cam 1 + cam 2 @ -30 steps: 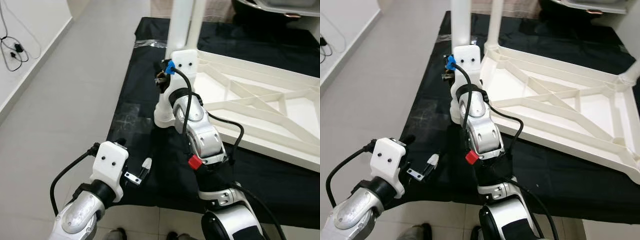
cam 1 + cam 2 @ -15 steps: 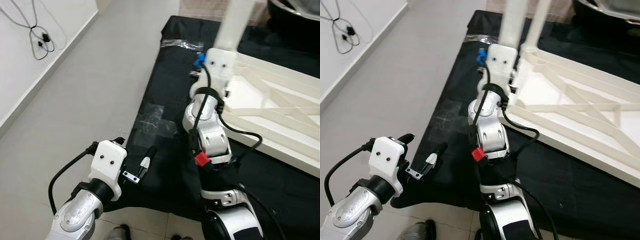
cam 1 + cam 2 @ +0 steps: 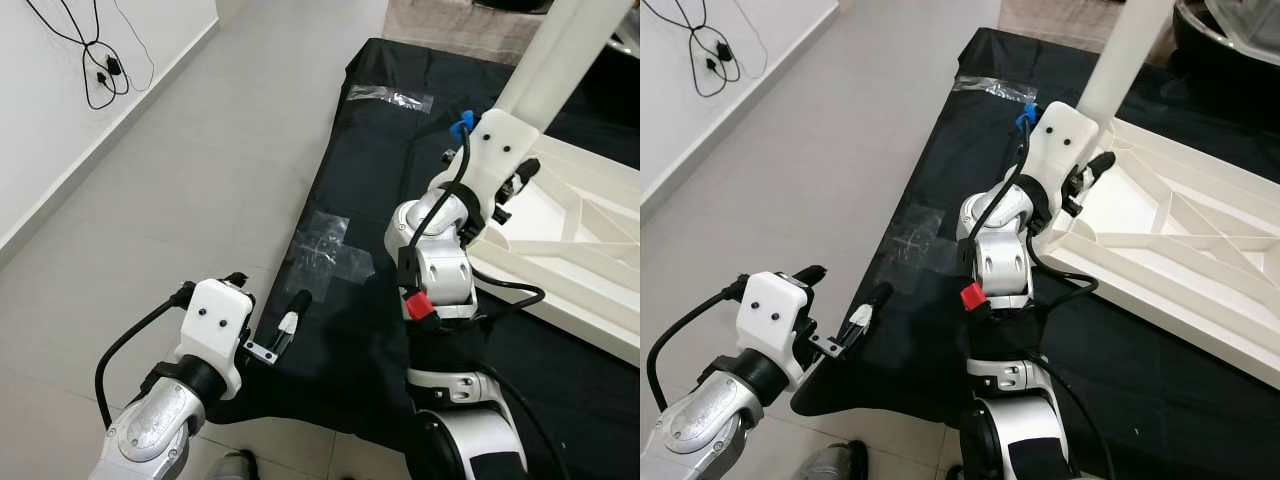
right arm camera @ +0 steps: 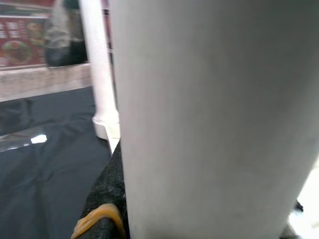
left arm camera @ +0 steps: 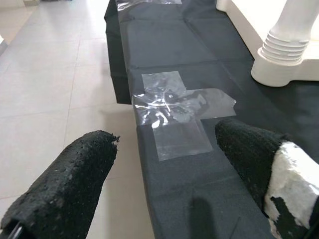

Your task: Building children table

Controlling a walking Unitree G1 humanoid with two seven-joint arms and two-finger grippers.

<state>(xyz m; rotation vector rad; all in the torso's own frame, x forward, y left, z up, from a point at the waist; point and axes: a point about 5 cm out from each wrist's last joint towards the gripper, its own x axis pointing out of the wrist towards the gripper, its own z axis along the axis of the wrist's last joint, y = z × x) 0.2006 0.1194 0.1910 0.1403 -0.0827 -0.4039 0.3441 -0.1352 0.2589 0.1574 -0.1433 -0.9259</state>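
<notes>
Step in hand: the right gripper (image 3: 1095,170) is at the white table leg (image 3: 1127,50) that stands up from the near left corner of the upturned tabletop (image 3: 1200,260); I judge it is seating or twisting that leg into its socket.
Right fingers: in the right wrist view the leg (image 4: 209,119) sits hard against one black finger (image 4: 107,199); the other finger is hidden, so I cannot tell whether they clamp the leg.
Left gripper (image 3: 285,330): hangs over the near left edge of the black mat (image 3: 380,130), fingers (image 5: 70,184) spread and holding nothing.
Where the table is: underside up on the mat, ribs showing, with another leg (image 5: 291,40) already upright at a corner.
Doing it well: keep the leg plumb over its socket and turn about its own axis, since a sideways lean would probably bind it.
Spare arm: the left could steady the tabletop's edge.
Floor mark: clear tape (image 5: 174,99) patches the mat near its left edge.
</notes>
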